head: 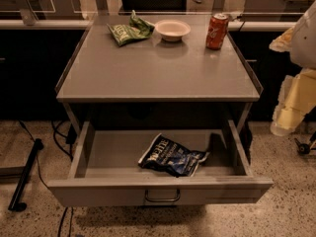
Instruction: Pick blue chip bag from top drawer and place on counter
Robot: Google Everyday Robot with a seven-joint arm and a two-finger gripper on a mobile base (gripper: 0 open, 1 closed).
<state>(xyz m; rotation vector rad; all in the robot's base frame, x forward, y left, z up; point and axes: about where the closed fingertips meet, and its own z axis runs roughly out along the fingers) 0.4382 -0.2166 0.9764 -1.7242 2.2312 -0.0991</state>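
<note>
Speckled floor point(286, 206), dim room, dark cabinets behind. So the robot's pale yellowish-white pincer point(290, 110) hangs at the far right edge of the shot, just off the right side of the flat matte grey worktop point(158, 73). It's fully open. It's well apart from the wrinkled dark navy-blue foil chip bag point(172, 158) with white lettering. That one lies flat inside the pulled-out wide shallow grey metal drawer point(113, 152), a bit right of centre, near the front panel with its curved metal pull handle point(162, 197). Along the worktop's back edge: crumpled green snack bag point(127, 31), round white bowl point(172, 29) just beside it, red soda can point(217, 31) upright further right.
</note>
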